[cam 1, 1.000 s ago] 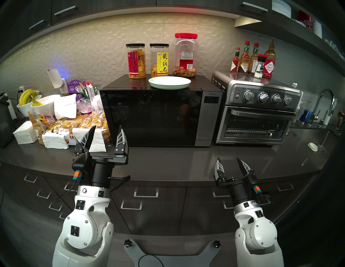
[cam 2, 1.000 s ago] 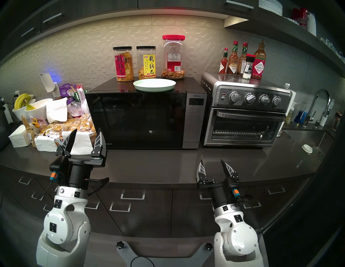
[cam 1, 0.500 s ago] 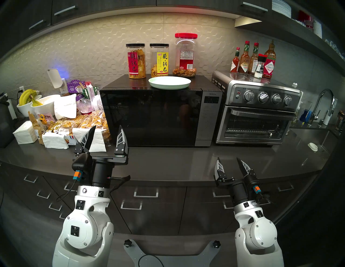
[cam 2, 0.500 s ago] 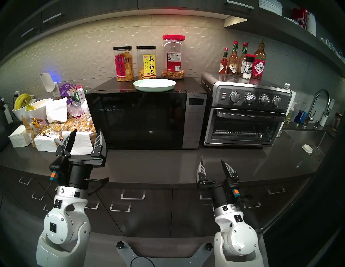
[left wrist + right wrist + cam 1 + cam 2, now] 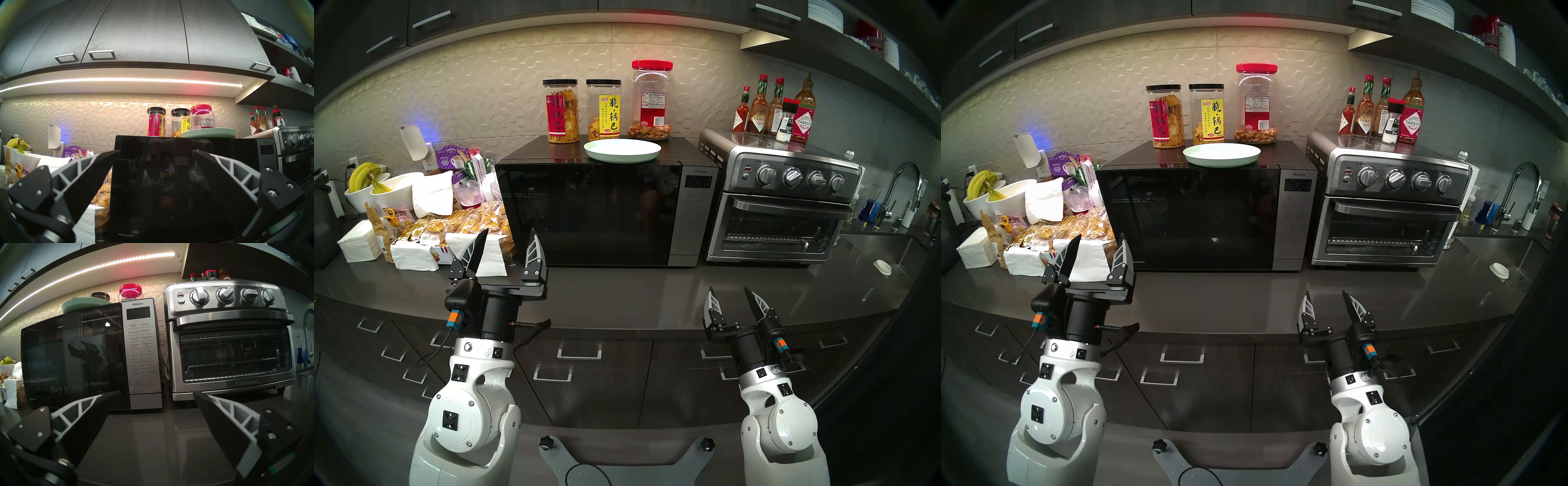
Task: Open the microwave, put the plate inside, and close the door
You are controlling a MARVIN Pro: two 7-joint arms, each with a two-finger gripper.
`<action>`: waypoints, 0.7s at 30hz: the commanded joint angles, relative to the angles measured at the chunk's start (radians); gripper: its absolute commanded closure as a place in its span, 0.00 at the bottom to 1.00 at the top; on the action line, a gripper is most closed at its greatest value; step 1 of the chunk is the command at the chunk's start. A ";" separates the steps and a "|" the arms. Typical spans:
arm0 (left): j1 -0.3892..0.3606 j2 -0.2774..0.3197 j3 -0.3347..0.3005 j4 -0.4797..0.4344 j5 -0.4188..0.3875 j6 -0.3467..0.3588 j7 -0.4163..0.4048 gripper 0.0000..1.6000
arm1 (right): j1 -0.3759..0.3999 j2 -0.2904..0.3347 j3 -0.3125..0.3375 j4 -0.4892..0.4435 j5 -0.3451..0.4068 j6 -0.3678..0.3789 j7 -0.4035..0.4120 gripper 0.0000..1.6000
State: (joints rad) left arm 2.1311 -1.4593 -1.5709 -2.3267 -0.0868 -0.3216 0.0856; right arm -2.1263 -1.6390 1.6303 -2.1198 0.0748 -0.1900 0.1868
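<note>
The black microwave (image 5: 692,217) stands at the back of the counter, its dark glass door (image 5: 588,213) shut. A pale mint-green plate (image 5: 622,150) lies on the microwave's roof near the front edge, in front of the jars. My left gripper (image 5: 508,235) hovers open and empty just before the door's lower left corner. My right gripper (image 5: 728,291) is open and empty over the counter, well short of the control panel. The left wrist view faces the door (image 5: 169,183) with the plate (image 5: 209,132) above; the right wrist view shows the door (image 5: 71,358), the panel and the plate (image 5: 85,304).
Three snack jars (image 5: 602,110) stand behind the plate. A stainless toaster oven (image 5: 782,203) with sauce bottles (image 5: 775,108) on top sits right of the microwave. Snack packets, napkins and banana bowls (image 5: 415,220) crowd the counter's left. A sink and faucet (image 5: 904,193) are far right.
</note>
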 commanded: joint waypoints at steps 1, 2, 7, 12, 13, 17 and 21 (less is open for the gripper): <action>0.003 -0.001 -0.001 -0.019 0.000 -0.002 0.002 0.00 | 0.002 0.001 0.000 -0.021 0.000 -0.003 0.001 0.00; 0.003 -0.001 -0.001 -0.019 0.000 -0.002 0.002 0.00 | 0.002 0.001 0.000 -0.021 0.000 -0.003 0.001 0.00; 0.003 -0.002 -0.001 -0.019 0.000 -0.002 0.002 0.00 | 0.003 0.001 0.000 -0.021 0.000 -0.003 0.001 0.00; 0.005 -0.002 -0.003 -0.020 -0.006 0.000 0.002 0.00 | 0.003 0.001 0.000 -0.021 0.000 -0.003 0.001 0.00; 0.008 -0.004 -0.005 -0.021 -0.014 -0.004 0.002 0.00 | 0.003 0.001 0.000 -0.021 0.000 -0.003 0.001 0.00; 0.025 -0.004 -0.010 -0.026 -0.020 -0.012 0.002 0.00 | 0.003 0.001 0.000 -0.021 0.000 -0.003 0.001 0.00; 0.039 -0.005 -0.016 -0.036 -0.020 -0.015 0.003 0.00 | 0.003 0.001 0.000 -0.021 0.000 -0.003 0.001 0.00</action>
State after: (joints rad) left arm 2.1448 -1.4605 -1.5801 -2.3280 -0.1046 -0.3238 0.0854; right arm -2.1263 -1.6392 1.6303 -2.1197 0.0748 -0.1900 0.1868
